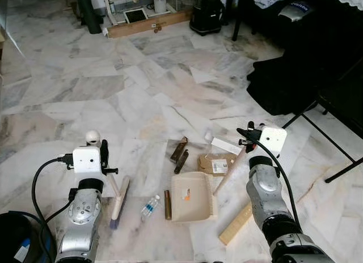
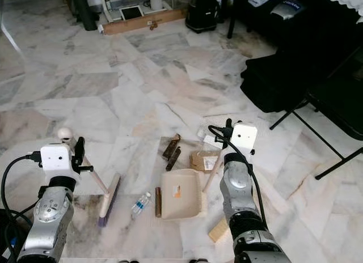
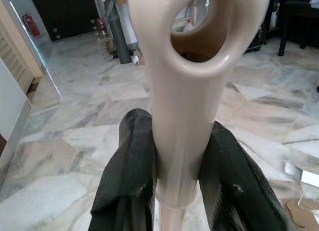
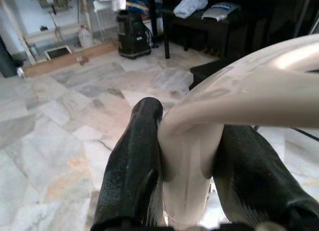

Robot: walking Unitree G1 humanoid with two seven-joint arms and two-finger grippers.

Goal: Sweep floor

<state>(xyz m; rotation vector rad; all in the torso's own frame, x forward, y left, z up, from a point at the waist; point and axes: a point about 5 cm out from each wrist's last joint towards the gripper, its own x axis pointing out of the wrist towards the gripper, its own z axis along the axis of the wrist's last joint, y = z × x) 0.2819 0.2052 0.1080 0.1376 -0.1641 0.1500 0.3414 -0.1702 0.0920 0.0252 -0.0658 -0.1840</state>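
Note:
My left gripper (image 1: 101, 148) is shut on the beige handle (image 3: 185, 91) of a hand brush. The brush head (image 1: 119, 202), with purple bristles, rests on the marble floor. My right gripper (image 1: 250, 136) is shut on the long handle (image 4: 192, 156) of a beige dustpan (image 1: 193, 196), which lies flat on the floor between my arms. Litter surrounds the pan: a small plastic bottle (image 1: 150, 207), a brown tube (image 1: 168, 204), two dark brown pieces (image 1: 180, 153), a cardboard scrap (image 1: 216, 164), a white paper (image 1: 226, 145) and a wooden slat (image 1: 236, 224).
A black bin (image 1: 16, 240) stands at my lower left. Dark furniture (image 1: 295, 76) and thin black chair legs (image 1: 334, 144) fill the right side. At the far end are a black container (image 1: 205, 13) and a wooden plank (image 1: 150, 24). Open marble floor (image 1: 113, 87) lies ahead.

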